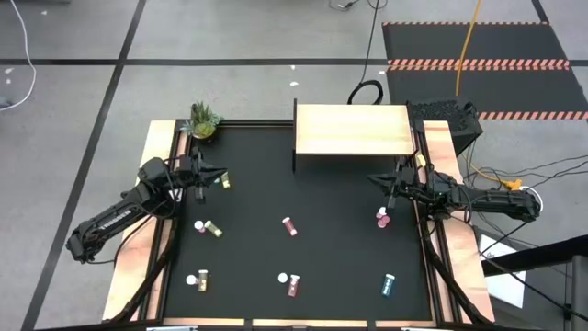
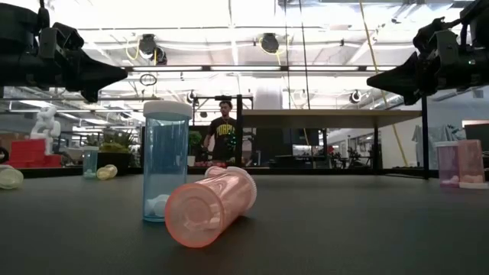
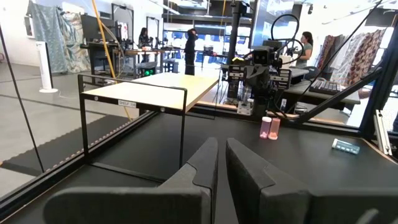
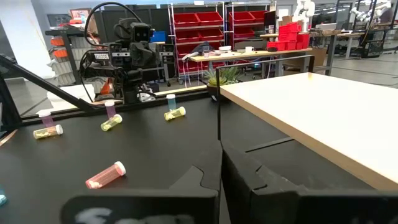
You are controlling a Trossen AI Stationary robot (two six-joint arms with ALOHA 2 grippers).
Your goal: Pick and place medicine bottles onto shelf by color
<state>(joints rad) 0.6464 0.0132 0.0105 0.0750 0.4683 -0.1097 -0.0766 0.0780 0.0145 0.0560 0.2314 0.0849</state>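
Observation:
Several medicine bottles are scattered on the black table: a pink one [image 1: 382, 217] near my right gripper, a reddish one [image 1: 290, 225] mid-table, yellow ones [image 1: 209, 227] on the left, a teal one [image 1: 389, 285] lying near the front. In the low view an upright teal bottle [image 2: 166, 164] stands beside a lying pink one [image 2: 210, 205]. The pale wood shelf [image 1: 352, 131] stands on thin dark legs at the far edge, its top bare. My left gripper [image 1: 223, 173] hovers shut at the left side, my right gripper [image 1: 372, 181] shut at the right side; both point level and hold nothing.
A small green potted plant [image 1: 203, 120] sits at the table's far left corner. Wooden side rails [image 1: 156, 230] run along both sides of the table. A person [image 2: 224, 131] stands in the room beyond the far edge.

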